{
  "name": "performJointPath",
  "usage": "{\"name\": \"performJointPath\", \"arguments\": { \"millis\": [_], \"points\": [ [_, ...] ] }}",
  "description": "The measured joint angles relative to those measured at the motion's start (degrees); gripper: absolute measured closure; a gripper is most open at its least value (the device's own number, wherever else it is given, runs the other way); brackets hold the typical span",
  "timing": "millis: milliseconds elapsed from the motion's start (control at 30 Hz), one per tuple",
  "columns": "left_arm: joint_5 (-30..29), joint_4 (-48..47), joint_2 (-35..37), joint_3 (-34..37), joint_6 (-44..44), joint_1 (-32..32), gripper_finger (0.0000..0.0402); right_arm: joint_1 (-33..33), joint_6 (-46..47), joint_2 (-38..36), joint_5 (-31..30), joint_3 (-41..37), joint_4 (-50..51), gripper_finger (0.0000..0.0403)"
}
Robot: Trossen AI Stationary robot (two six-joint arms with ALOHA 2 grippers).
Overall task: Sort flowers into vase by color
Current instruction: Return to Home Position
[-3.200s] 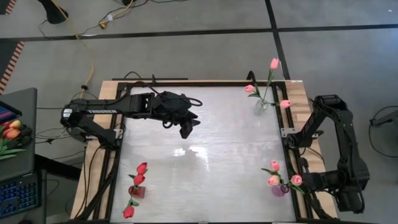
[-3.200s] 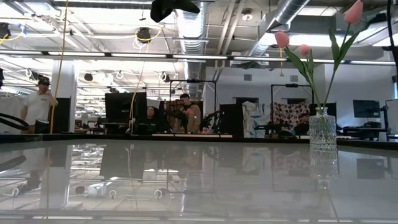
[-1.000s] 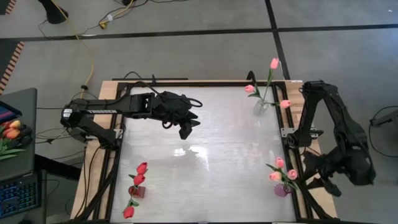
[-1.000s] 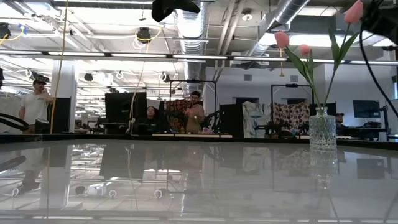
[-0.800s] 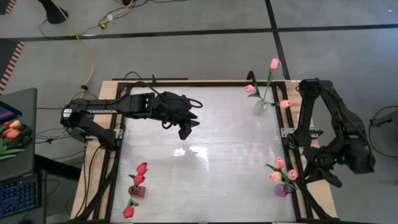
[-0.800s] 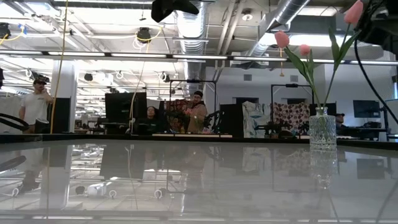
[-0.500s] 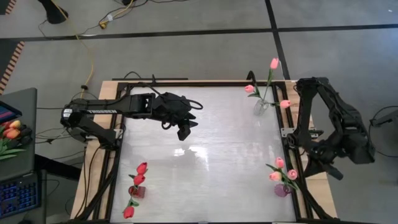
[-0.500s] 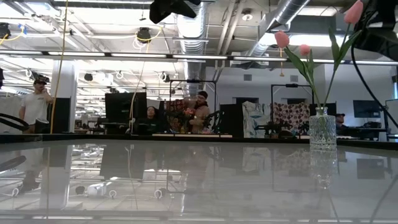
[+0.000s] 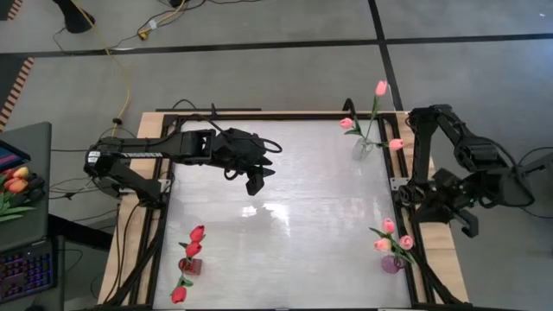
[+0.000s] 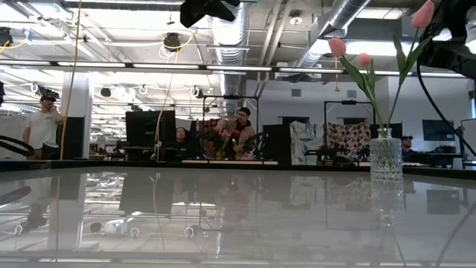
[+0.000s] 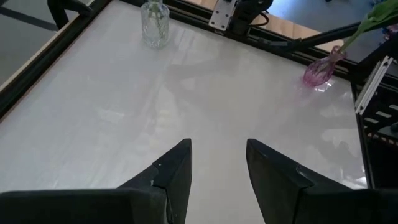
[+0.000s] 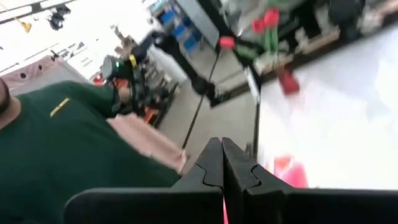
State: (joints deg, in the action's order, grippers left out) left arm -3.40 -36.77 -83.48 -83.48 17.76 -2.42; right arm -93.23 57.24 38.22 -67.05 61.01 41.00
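Observation:
Three vases stand upright on the white table, and the tulip stems stick into them. A clear vase [image 9: 363,148] at the far right holds three pink tulips [image 9: 381,88]. A purple vase [image 9: 390,263] at the near right holds pale salmon-pink tulips [image 9: 388,226]. A red vase [image 9: 189,266] at the near left holds red tulips [image 9: 197,233]. My left gripper [image 9: 257,182] hangs open above the table's far-left part, holding nothing. My right gripper [image 9: 467,228] is shut and empty, out past the table's right edge.
A black frame [image 9: 259,114] runs around the table. A bunch of orange-red tulips [image 9: 14,182] lies on a side desk off to the left. A person in a green shirt [image 12: 68,143] shows close by in the right wrist view. People [image 10: 239,135] stand in the room beyond.
My right arm has risen from beside the purple vase and swung outward and toward the far side, beyond the table's right edge, turning as it went. The tulips in the purple vase have shifted a little; the clear and red vases and their tulips have stayed in place.

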Motion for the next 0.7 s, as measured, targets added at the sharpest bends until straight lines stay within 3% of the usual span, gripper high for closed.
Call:
{"name": "performJointPath", "arguments": {
  "millis": [167, 333, 500, 700],
  "points": [
    [0.13, 0.0, 0.0, 0.0, -0.07, 0.02, 0.0262, 1.02, -7.6, 0.59, -6.27, 0.0, -2.91, 0.0387],
    [0.57, 0.02, 0.0, 0.0, -0.83, 0.32, 0.0262, 5.62, -7.54, 1.57, -10.27, -0.02, 0.49, 0.0387],
    [0.56, 0.04, 0.0, 0.0, -2.6, 1.35, 0.0262, 12.68, -5.27, 1.55, -8.66, -0.5, 2.48, 0.0387],
    [0.49, 0.02, 0.0, 0.0, -4.49, 2.5, 0.0262, 21.46, -4.79, 1.57, -2.16, -2.5, 0.23, 0.0387]
  ]
}}
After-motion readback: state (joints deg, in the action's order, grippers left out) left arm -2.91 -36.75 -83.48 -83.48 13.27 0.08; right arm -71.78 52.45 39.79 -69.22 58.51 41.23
